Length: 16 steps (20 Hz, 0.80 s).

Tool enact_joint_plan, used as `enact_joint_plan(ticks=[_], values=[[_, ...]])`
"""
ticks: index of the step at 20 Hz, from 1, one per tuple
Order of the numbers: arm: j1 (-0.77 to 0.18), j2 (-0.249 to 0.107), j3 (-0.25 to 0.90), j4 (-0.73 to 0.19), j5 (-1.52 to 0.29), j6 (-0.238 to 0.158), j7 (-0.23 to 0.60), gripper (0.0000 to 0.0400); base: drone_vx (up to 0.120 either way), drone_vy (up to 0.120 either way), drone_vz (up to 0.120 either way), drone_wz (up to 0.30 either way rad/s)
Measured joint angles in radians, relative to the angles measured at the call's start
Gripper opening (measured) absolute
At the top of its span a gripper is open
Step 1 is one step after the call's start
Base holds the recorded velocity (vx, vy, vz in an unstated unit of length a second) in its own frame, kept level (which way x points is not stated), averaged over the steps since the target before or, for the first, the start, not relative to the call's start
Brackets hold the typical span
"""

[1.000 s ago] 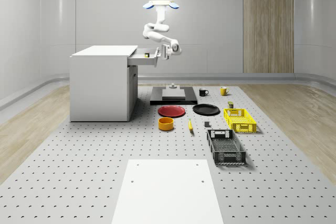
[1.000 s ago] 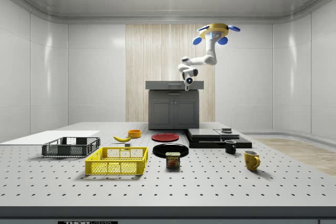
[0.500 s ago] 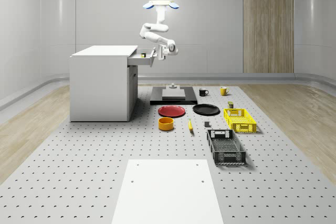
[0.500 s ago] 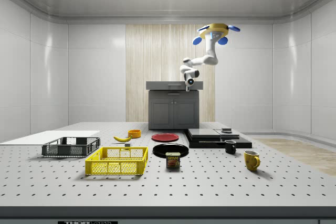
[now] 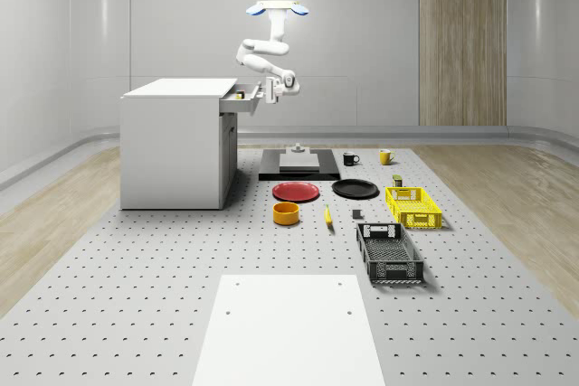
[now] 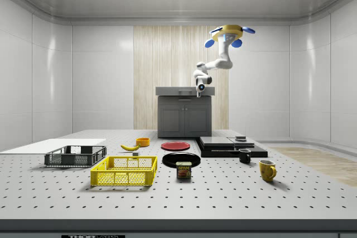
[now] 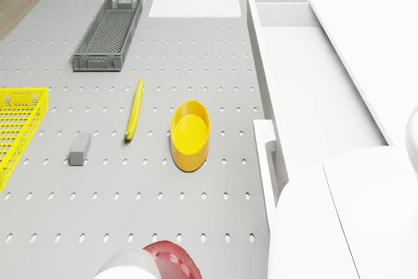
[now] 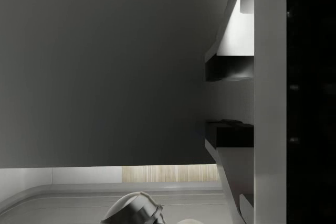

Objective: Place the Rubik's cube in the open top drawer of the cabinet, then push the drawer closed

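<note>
The drone (image 5: 278,8) hovers high beside the cabinet (image 5: 176,142), arm bent down to the top drawer (image 5: 246,99). The hand (image 5: 272,89) sits right at the drawer's front; whether it's open or closed, I can't tell. The Rubik's cube (image 5: 239,95) lies inside the partly open drawer.

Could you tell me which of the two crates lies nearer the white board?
The grey crate; the yellow crate sits further back, toward the mugs.
</note>
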Motion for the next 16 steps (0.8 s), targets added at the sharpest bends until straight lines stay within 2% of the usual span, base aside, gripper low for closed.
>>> enact_joint_plan(ticks=[1, 3, 9, 15, 16], values=[[0.020, -0.002, -0.003, -0.007, -0.037, 0.001, -0.032, 0.0105, 0.000, 0.000, 0.000, 0.000], [0.047, -0.001, -0.039, -0.031, -0.061, 0.005, 0.026, 0.0106, 0.000, 0.000, 0.000, 0.000], [0.147, -0.010, -0.054, -0.050, -0.266, 0.020, -0.179, 0.0105, 0.000, 0.000, 0.000, 0.000], [0.249, -0.014, -0.082, -0.057, -0.477, 0.057, -0.352, 0.0105, 0.000, 0.000, 0.000, 0.000], [0.260, -0.014, -0.107, -0.063, -0.491, 0.062, -0.300, 0.0107, 0.000, 0.000, 0.000, 0.000]])
